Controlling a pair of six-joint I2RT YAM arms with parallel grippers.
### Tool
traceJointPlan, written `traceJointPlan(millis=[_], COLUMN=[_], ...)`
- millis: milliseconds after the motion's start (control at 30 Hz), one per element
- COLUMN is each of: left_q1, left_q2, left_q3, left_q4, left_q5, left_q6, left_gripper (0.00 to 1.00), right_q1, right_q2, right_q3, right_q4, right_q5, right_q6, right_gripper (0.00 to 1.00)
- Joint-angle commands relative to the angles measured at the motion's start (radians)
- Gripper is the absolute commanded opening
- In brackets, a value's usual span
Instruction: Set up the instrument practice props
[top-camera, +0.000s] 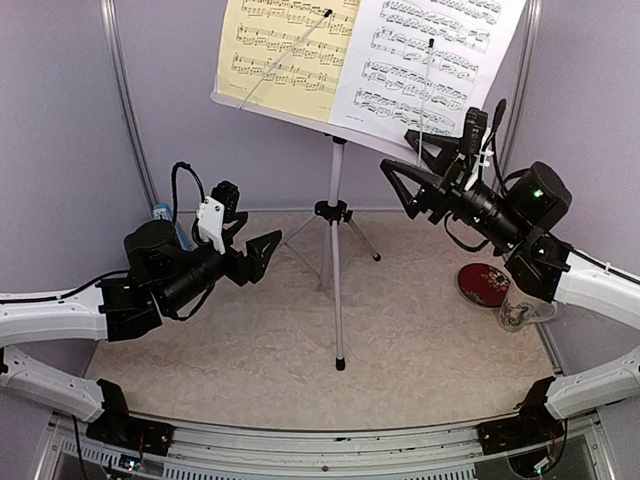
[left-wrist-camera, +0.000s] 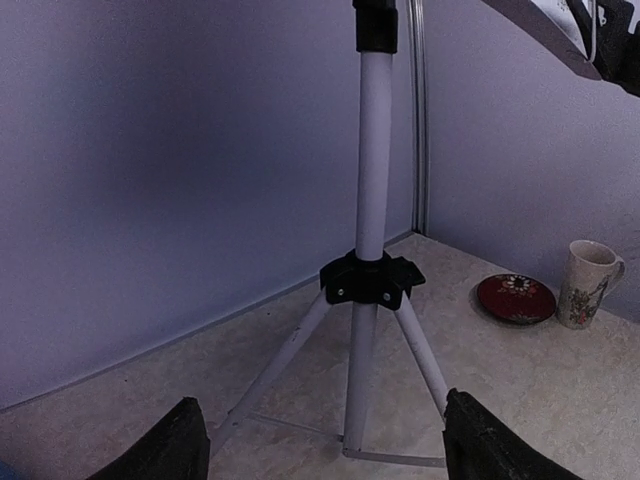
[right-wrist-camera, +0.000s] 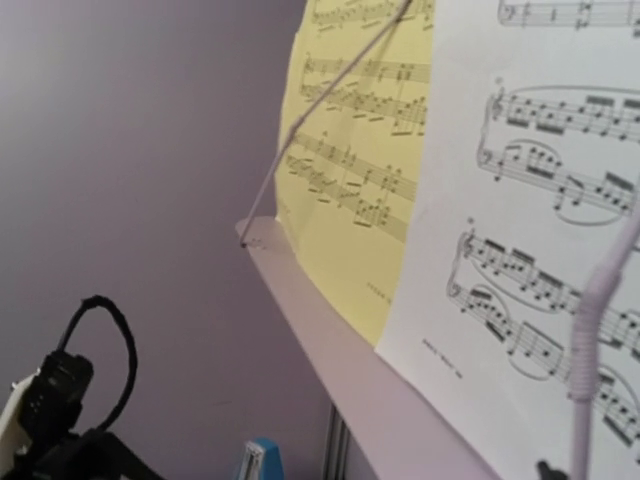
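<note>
Pale lilac walls (top-camera: 60, 120) close in a beige mottled surface (top-camera: 250, 350), with a metal rail (top-camera: 330, 440) along its near edge.

From the top view, the music stand (top-camera: 335, 270) stands mid-surface on three spread legs. Its desk (top-camera: 280, 113) is tilted up at the back and carries the yellow sheet (top-camera: 290, 50) on the left, touching the white sheet (top-camera: 430, 60) on the right. Both show printed staves; no words on them can be read. The left gripper (top-camera: 255, 255) hovers well above the surface, left of the pole, well apart from it. The right gripper (top-camera: 412, 170) sits just under the desk's lower right edge, fingers apparently spread with the white sheet's thin wire arm between them. The small blue metronome (top-camera: 162, 213) is half hidden behind the left arm, near the left wall. A dark red disc (top-camera: 485, 283) and a patterned mug (top-camera: 520, 312) sit just beside each other near the right wall. Bare surface lies around the stand's feet.

In the left wrist view, the left gripper's fingers (left-wrist-camera: 160, 450) are wide apart and released, framing the pole and its black leg collar, with open surface between.

In the right wrist view, the sheets rest on the desk's ledge, a thin wire arm crossing the yellow one. The small print at the white sheet's foot is too small to read. The gripper's own fingers are out of view.
</note>
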Motion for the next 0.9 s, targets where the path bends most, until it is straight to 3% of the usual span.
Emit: traceJointPlan(millis=[0,400,667,867], left_q1=[0.016,0.074,0.084,0.089], left_q2=[0.039,0.132,0.145,0.151], left_q3=[0.031,0.056,0.07,0.076], left_q4=[0.116,0.172,0.178,0.175], left_q5=[0.031,0.108,0.113,0.123], left_q6=[-0.079,-0.107,-0.1,-0.092], left_gripper=[0.78,0.78,0.78,0.78], right_q1=[0.017,0.024,0.024,0.024], right_q2=[0.074,0.128,0.081,0.04], right_q3=[0.075,0.316,0.371,0.383], right_q4=[-0.34,-0.449,-0.477,-0.475], right_q5=[-0.043,-0.116,0.148,0.16], right_q6=[0.003,-0.11,-0.133,-0.153], right_gripper=[0.89,0.9,0.93,0.93])
